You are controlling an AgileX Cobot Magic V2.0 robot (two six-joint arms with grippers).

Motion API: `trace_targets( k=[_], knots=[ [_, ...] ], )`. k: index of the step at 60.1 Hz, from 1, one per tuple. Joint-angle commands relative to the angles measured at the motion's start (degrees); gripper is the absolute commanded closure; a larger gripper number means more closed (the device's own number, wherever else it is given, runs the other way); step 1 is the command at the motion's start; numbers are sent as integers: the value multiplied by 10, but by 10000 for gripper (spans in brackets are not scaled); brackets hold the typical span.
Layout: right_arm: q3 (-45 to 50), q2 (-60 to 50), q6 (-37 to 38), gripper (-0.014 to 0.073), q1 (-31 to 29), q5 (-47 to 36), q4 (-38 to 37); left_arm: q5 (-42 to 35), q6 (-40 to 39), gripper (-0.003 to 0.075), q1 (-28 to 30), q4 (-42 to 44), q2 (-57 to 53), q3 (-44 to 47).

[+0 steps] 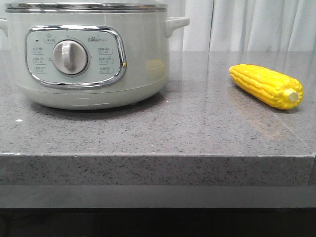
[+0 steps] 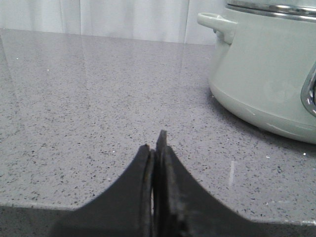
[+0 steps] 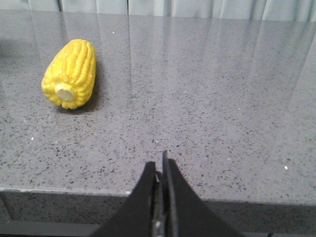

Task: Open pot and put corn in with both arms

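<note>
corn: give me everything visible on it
The corn is a bright yellow cob with neat rows of kernels and a pale round stub at its near end; it looks glossy, like plastic. It lies on its side on the grey speckled counter, right of the pot and clear of it, stub pointing toward the front right edge. Only the counter touches it. The shut right gripper sits short of it, near the counter edge.

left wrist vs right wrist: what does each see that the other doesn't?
Only the left wrist view shows the pot, with a side handle and metal rim, plus the left gripper, shut and holding nothing. Only the right wrist view shows the corn, lying stub end toward the camera, plus the right gripper, also shut on nothing. Both share the speckled grey counter and pale curtain behind.
</note>
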Motion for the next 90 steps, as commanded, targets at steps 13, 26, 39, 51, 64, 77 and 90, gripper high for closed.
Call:
trace_targets(
  k=[13, 26, 39, 51, 64, 77, 90],
  knots=[
    [-2, -12, -1, 666, -4, -45, -4, -51, -4, 738, 0, -5, -13, -1],
    [-2, -12, -1, 666, -4, -45, -4, -51, -4, 738, 0, -5, -13, -1],
    [-2, -12, -1, 666, -4, -45, -4, -51, -4, 738, 0, -5, -13, -1],
    [-2, -12, -1, 666, -4, -45, -4, -51, -4, 738, 0, -5, -13, -1],
    [-2, -12, -1, 666, -4, -45, -4, -51, -4, 738, 0, -5, -13, -1],
    [-2, -12, -1, 666, -4, -45, -4, -51, -4, 738, 0, -5, -13, -1],
    [-2, -12, -1, 666, -4, -54, -3, -53, -4, 738, 0, -5, -13, -1]
  ],
)
